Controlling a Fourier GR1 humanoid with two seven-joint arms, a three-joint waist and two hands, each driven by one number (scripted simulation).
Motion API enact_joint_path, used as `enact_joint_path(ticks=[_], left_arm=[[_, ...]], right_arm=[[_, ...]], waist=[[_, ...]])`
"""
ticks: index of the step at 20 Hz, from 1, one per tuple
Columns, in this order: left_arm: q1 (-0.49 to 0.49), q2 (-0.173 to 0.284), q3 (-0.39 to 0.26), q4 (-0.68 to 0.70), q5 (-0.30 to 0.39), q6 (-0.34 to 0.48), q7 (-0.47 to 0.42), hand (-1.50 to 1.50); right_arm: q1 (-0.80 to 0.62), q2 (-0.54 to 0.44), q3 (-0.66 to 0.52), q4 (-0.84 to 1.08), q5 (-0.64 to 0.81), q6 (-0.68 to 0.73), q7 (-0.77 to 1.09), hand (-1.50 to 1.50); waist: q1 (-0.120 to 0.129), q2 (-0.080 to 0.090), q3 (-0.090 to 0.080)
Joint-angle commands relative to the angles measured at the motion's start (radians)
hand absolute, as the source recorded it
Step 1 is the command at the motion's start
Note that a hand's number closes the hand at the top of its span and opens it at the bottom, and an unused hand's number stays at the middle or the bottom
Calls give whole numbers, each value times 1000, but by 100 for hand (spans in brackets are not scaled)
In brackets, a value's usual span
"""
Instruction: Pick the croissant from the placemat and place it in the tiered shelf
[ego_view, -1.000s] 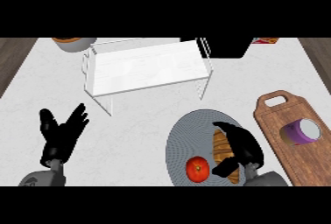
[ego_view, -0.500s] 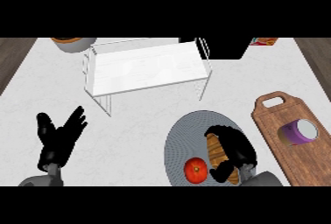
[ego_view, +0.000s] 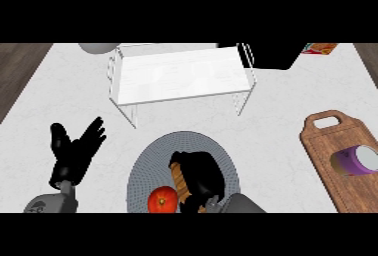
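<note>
— White marbled tabletop (ego_view: 295, 110) across the frame, dark wood strips at the far left and right edges. White tiered shelf (ego_view: 181, 75) standing upper centre, nothing on its top level. Shifted since half a second ago?

— Sits further right in the frame than before, same for the cutting board; looks like the view itself tipped. Grey round placemat (ego_view: 151, 162) at lower centre, closer to the bottom edge than earlier.

— And the croissant (ego_view: 179, 179)?

— On the placemat, only its left edge showing as a brown strip. Right hand (ego_view: 199, 177) over it, fingers curled down round it, more closed than a second ago when spread flat above the pastry. Cannot tell whether lifted or touching the mat.

— Anything beside it?

— Red tomato (ego_view: 161, 200) just left of the hand, on the placemat's lower part.

— Left hand (ego_view: 74, 152)?

— Lower left, fingers spread and pointing up, resting as before.

— Right side?

— Wooden cutting board (ego_view: 336, 145) with a purple cup (ego_view: 357, 160) standing on it.
</note>
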Motion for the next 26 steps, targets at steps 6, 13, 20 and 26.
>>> enact_joint_path(ticks=[6, 13, 20, 26], left_arm=[[-29, -8, 5, 13, -11, 30, 24, 0], [-6, 9, 20, 6, 0, 9, 12, 0], [27, 40, 54, 9, 24, -18, 0, 0], [15, -7, 22, -19, -1, 26, 20, 0]], right_arm=[[-336, 16, 160, -283, -43, -227, 377, 150], [-641, 15, 18, -351, -3, -170, 666, 150], [-855, 15, -155, -334, -46, -67, 765, 150], [-982, 15, -346, -189, -80, -46, 693, 150]], waist=[[-30, -15, 0], [-36, -15, -1], [-45, -17, -1], [-52, -10, 0]])
